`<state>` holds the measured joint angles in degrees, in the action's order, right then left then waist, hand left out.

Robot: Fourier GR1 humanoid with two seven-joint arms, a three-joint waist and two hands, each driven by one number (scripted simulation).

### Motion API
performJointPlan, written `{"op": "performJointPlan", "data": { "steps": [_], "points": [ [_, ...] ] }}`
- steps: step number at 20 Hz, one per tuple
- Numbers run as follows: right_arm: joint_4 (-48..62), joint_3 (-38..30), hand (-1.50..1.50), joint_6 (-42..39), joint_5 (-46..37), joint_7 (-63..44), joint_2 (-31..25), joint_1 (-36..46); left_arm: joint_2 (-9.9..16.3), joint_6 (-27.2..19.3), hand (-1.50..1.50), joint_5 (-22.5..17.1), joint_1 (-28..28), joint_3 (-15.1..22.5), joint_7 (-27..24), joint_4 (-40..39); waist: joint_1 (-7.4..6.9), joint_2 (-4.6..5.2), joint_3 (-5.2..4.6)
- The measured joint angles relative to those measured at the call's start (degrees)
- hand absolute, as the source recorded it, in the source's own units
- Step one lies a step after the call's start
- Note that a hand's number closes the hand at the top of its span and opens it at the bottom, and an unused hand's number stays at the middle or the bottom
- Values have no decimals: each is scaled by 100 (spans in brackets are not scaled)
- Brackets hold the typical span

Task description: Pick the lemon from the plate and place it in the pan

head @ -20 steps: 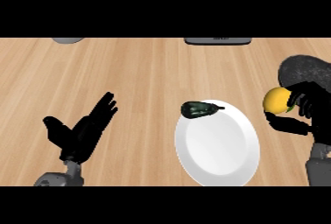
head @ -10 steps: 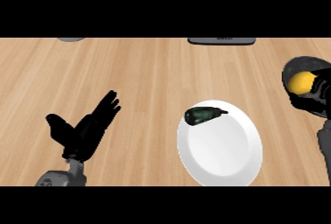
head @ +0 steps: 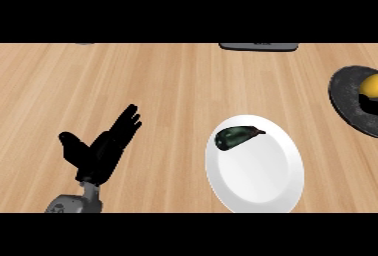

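Observation:
The yellow lemon [head: 371,83] lies within the rim of the dark grey pan [head: 343,97], cut off by the view's right edge. Just under it a black bit of my right hand [head: 367,103] shows; the rest of that hand is out of view, so its hold cannot be made out. The white plate [head: 258,175] lies at the lower middle right, with only a dark green object [head: 236,137] on its far rim. My left hand [head: 103,150] rests open at the lower left, fingers up, well apart from the plate.
A flat dark object [head: 258,46] lies at the counter's far edge. A small grey thing [head: 85,43] peeks in at the far left. Bare wooden counter [head: 148,80] stretches between the left hand, the plate and the pan.
My right hand has carried the lemon rightward from beside the plate into the pan and has mostly left the view. The left hand has stayed put.

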<state>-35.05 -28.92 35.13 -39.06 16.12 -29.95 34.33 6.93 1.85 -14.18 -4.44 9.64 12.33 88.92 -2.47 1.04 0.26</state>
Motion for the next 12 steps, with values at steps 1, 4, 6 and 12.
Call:
{"op": "performJointPlan", "data": {
  "steps": [1,4,6,12],
  "points": [
    [221,-86,150,73,61,170,-57,66,-23,-8,0,1,-56,-9,1,-41,-9,9,1],
    [773,-280,150,94,183,513,-345,330,-20,13,0,8,-177,-15,52,-72,-56,33,9],
    [1048,-392,150,187,249,735,-435,395,-18,46,0,-4,-170,-1,66,-43,-103,51,13],
    [2063,-167,-150,-179,-189,91,-841,515,-10,102,0,-25,-265,16,126,15,-253,114,17]
  ]
}}
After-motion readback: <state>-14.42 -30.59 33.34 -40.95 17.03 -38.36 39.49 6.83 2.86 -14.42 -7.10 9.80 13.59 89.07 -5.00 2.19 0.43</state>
